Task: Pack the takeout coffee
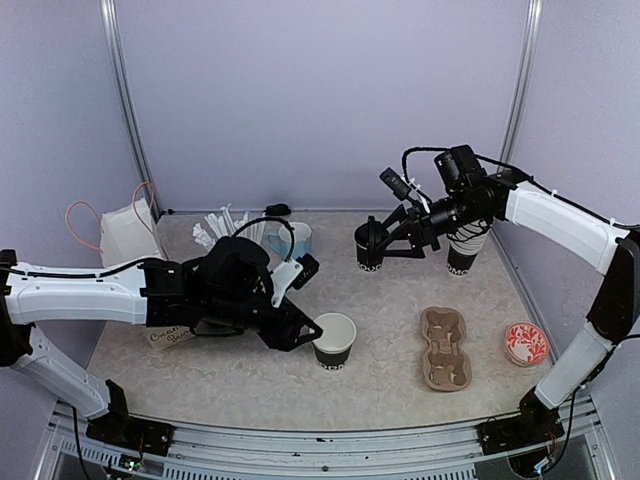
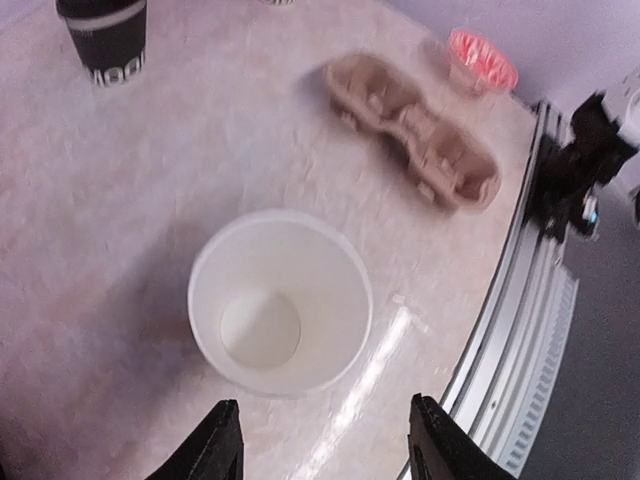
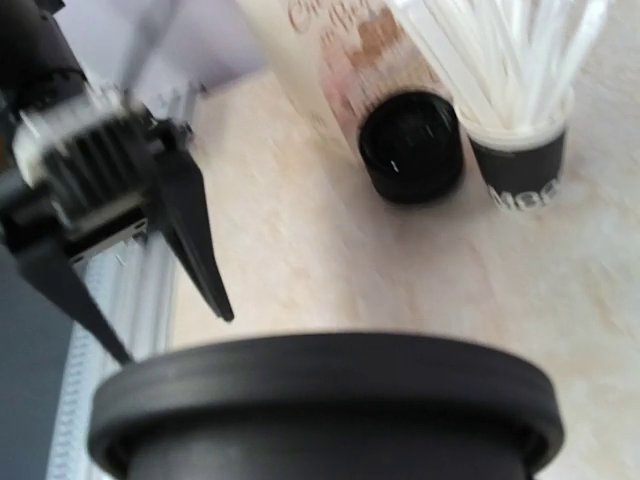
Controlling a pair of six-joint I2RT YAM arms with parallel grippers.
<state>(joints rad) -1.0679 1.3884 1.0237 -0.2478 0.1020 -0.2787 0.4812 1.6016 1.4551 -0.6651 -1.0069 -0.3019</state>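
The left gripper (image 1: 308, 335) is hovering with its fingers spread apart, gripping nothing, just beside the open cup (image 1: 333, 340), which is standing left of the cardboard carrier (image 1: 445, 348). The right gripper (image 1: 380, 240) is at the cup (image 1: 367, 260) farther back. I cannot tell whether it is clamping anything there.

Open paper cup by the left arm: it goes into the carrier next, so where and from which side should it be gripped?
Probably grip the open paper cup mid-height on its side wall, coming level from the left gripper side. It stands upright, lidless, widening upward, so jaws across the wall sit under the flare.
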